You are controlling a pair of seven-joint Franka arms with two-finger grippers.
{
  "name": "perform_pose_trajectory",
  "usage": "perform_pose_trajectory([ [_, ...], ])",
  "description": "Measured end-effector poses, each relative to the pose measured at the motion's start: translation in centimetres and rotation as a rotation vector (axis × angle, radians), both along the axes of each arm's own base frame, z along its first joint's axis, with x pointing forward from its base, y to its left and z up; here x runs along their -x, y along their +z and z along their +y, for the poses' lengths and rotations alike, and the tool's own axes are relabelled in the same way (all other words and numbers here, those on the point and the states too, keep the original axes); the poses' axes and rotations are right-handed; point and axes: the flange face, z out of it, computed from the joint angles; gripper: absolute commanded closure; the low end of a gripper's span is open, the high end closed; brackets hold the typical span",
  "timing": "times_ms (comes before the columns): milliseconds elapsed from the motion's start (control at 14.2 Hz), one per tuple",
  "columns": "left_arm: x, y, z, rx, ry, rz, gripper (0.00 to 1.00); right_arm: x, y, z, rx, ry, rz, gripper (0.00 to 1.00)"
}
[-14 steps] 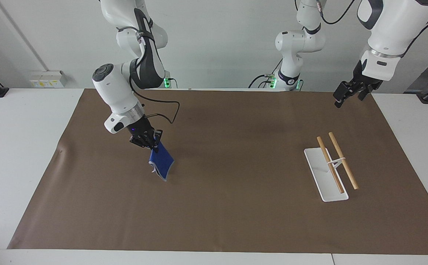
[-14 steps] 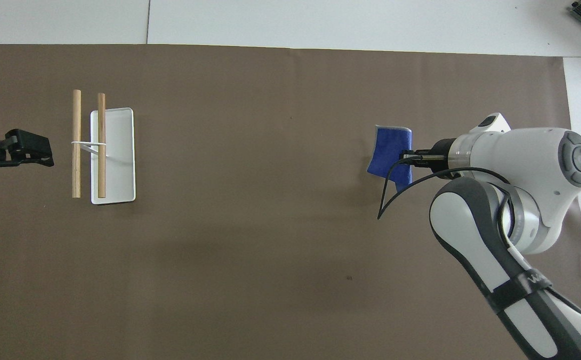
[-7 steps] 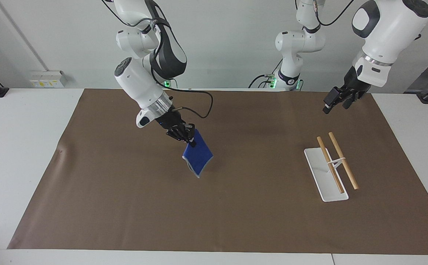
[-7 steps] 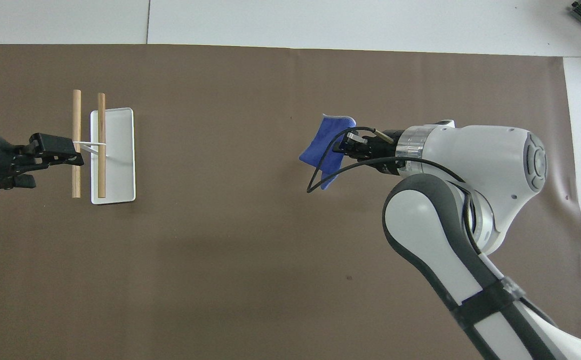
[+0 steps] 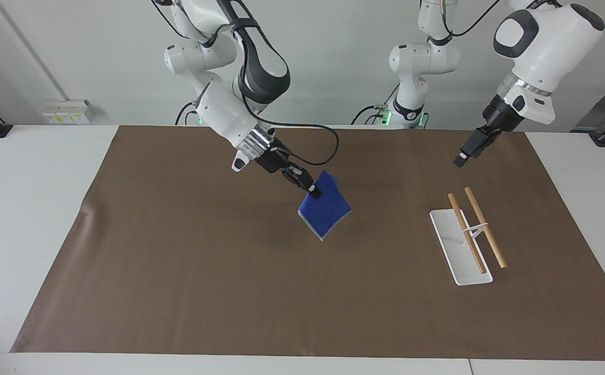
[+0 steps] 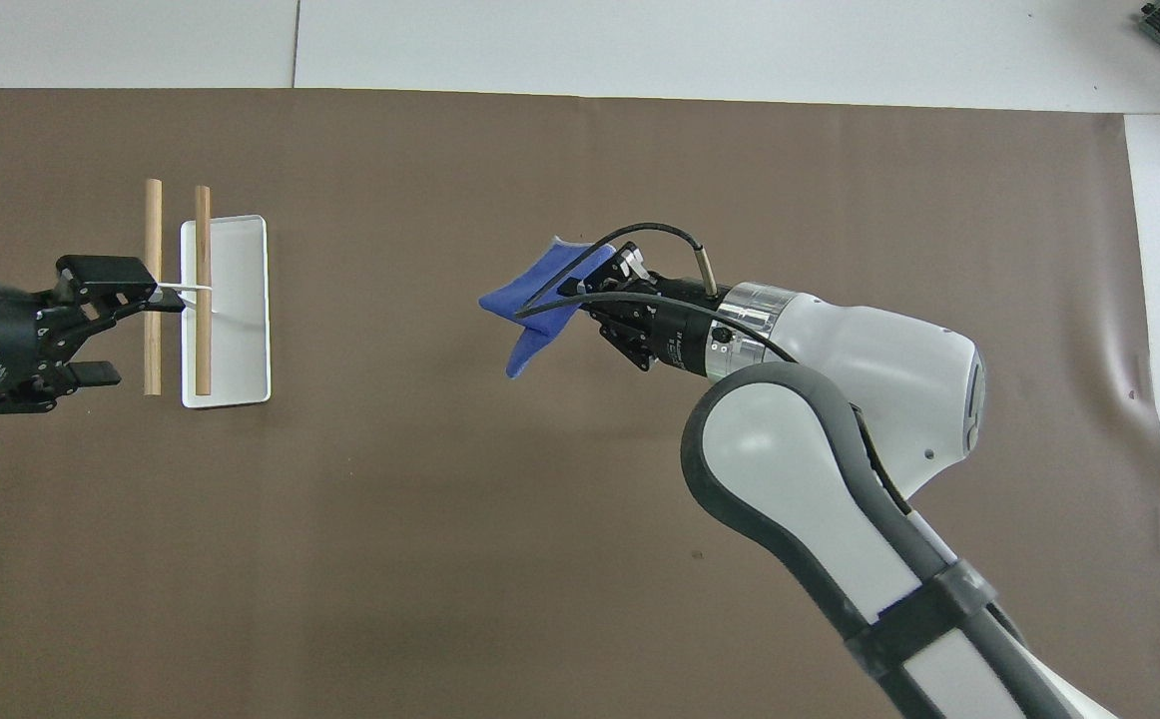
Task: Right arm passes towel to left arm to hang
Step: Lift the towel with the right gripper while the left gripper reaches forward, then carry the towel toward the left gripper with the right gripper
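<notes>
1. My right gripper (image 5: 313, 191) is clenched on one top corner of the towel (image 5: 326, 211), fingertips pinching the blue cloth.
2. The towel hangs free in the air from that pinch, a flat blue sheet with pale edging, one corner pointing down, touching nothing else.
3. It hangs over the bare middle of the brown mat (image 5: 229, 291), well apart from the rack.
4. My right arm (image 5: 227, 117) slants down to it from its base, silver wrist ring just above the gripper, its black cable (image 5: 323, 138) looping loose over the wrist.
5. My left gripper (image 6: 106, 335) is released, its two fingers spread wide with nothing between them.
6. It is up in the air at the left arm's end of the table; from above one fingertip overlaps the outer rod, but the facing view shows it raised clear, touching nothing.
7. My left arm (image 5: 542, 36) bends down to it from above, white wrist block just over the black gripper.
8. The rack stands on the mat toward the left arm's end: a white base tray (image 5: 451, 245) with two wooden rods (image 5: 482, 226) lying side by side on a thin white bracket, both rods bare.
</notes>
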Motion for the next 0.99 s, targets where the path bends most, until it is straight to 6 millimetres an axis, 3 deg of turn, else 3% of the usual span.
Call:
perform_pose_trajectory([
  [281, 0.9, -1.6, -1.5, 0.064, 0.143, 0.007, 0.00, 1.7, 0.8, 3.3, -0.119, -0.079, 0.054, 1.00],
  [563, 1.2, -3.4, -6.0, 0.102, 0.271, -0.011, 0.00, 3.0, 2.3, 6.0, -0.206, -0.176, 0.124, 1.00],
  [985, 1.1, -2.7, -8.9, 0.243, 0.395, -0.030, 0.00, 3.3, 2.9, 7.9, -0.294, -0.293, 0.226, 1.00],
])
